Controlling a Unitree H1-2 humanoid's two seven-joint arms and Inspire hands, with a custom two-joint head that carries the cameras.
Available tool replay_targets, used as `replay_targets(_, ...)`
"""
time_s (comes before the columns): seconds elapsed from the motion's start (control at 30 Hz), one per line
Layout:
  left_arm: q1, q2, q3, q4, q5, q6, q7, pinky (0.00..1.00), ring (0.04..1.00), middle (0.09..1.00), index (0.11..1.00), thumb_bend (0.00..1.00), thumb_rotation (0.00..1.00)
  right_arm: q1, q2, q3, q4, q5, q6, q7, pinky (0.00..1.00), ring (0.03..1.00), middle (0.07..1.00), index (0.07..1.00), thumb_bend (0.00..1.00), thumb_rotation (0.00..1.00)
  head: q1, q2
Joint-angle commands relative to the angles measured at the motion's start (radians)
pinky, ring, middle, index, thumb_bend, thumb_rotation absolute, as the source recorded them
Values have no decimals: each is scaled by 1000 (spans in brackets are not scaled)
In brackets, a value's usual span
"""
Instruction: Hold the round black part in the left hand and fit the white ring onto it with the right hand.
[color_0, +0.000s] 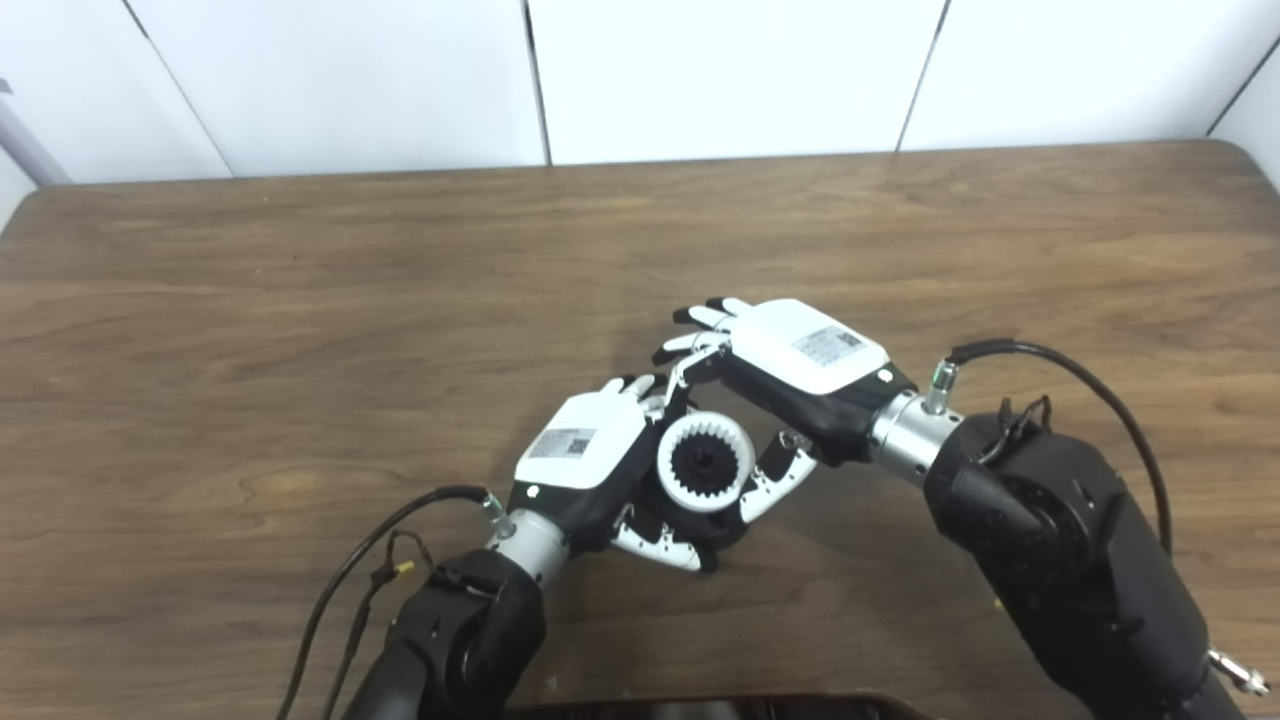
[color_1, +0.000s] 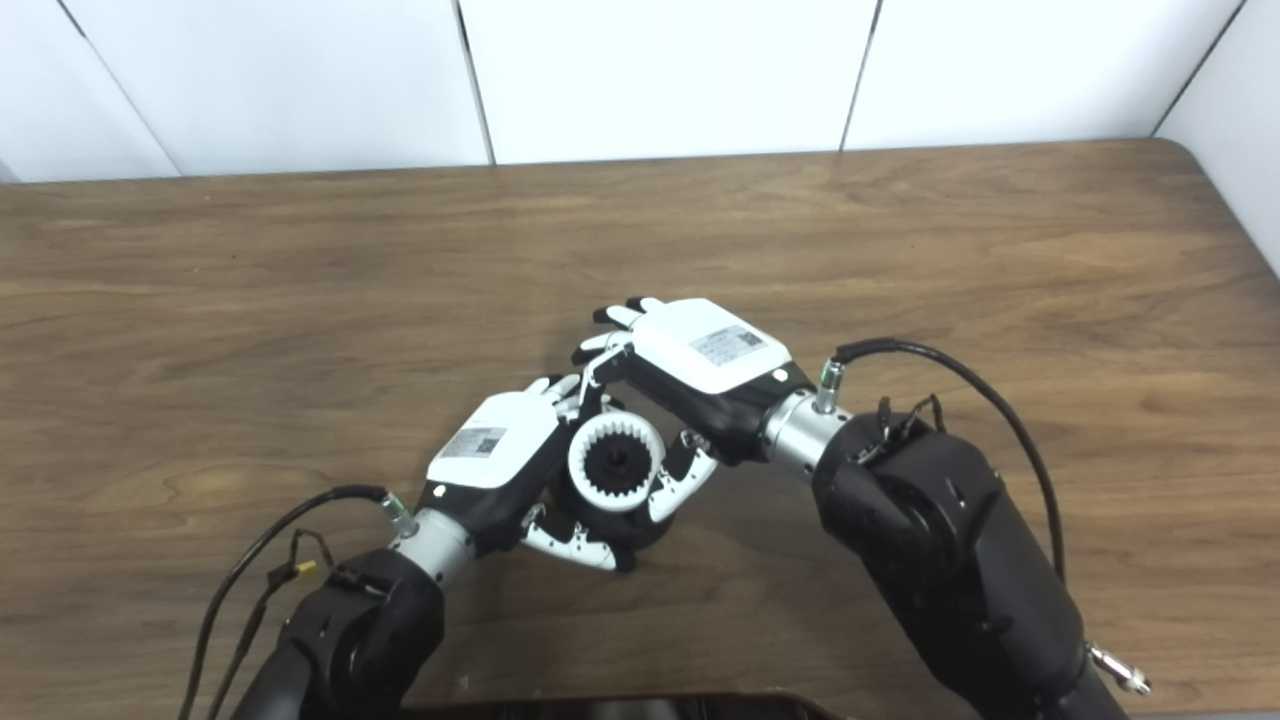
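Dark edge at bottom centre, unidentifiable. Mid-frame down at the table, left hand fingers clamped on round black part; white ring sits around it, right hand fingers pinching the ring. Fitting step; next likely press flush, release. QR-type labels on hand backs, unreadable.

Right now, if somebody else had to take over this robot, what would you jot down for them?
Left hand: shut on the round black part, held down at the table.
Right hand: fingers and thumb around the white ring; the grip itself cannot be seen.
Done: the white ring already sits around the black part's toothed centre.
Left: check that it is fully seated, then let go with the right hand.
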Motion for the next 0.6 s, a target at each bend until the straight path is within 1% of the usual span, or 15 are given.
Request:
replay_targets(0.0,17,11,-16,20,23,9,-46,1000,970,869,483,523,57,-24,6,13,16,-3,-29,1,1000,968,855,484,525,140,0,1)
replay_targets(0.3,19,13,-18,15,24,7,-46,1000,964,861,483,523,57,-32,-1,9,62,-11,-40,-14,1000,963,853,484,525,143,0,6)
replay_targets(0.57,19,16,-20,4,28,12,-55,1000,961,859,483,523,57,-29,-12,-14,107,3,-41,-41,1000,958,848,484,525,141,-1,11)
